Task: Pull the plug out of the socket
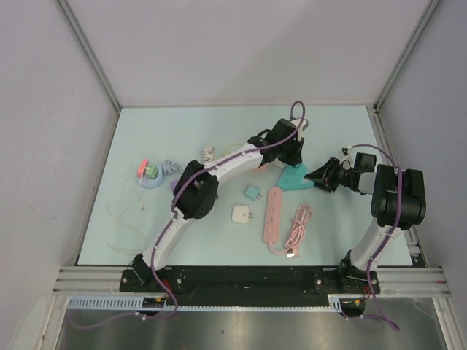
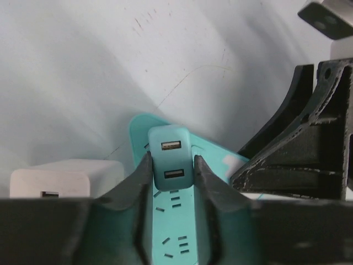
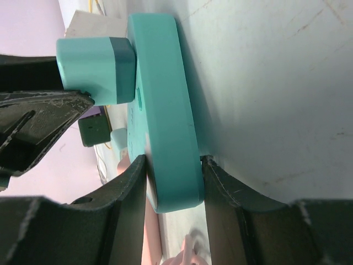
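Observation:
The socket is a teal power strip (image 1: 298, 177) lying on the pale table. A teal plug with two USB ports (image 2: 171, 157) stands in the strip (image 2: 176, 226). My left gripper (image 2: 171, 165) is shut on the plug, one finger pressed against each side. From the right wrist, the plug (image 3: 96, 69) sticks out of the strip's (image 3: 165, 110) face, with a left finger (image 3: 38, 110) beside it. My right gripper (image 3: 174, 176) is shut on the near end of the strip, clamping its top and bottom. From above, the left gripper (image 1: 288, 154) hides the plug and the right gripper (image 1: 321, 177) meets the strip's right end.
A pink power strip (image 1: 273, 213) and a coiled pink cable (image 1: 298, 230) lie in front of the teal strip. A white adapter (image 1: 242, 214) and a small teal adapter (image 1: 252, 193) sit to the left of them. A white charger (image 2: 66, 176) lies beside the teal strip. Small coloured items (image 1: 149, 173) sit at far left.

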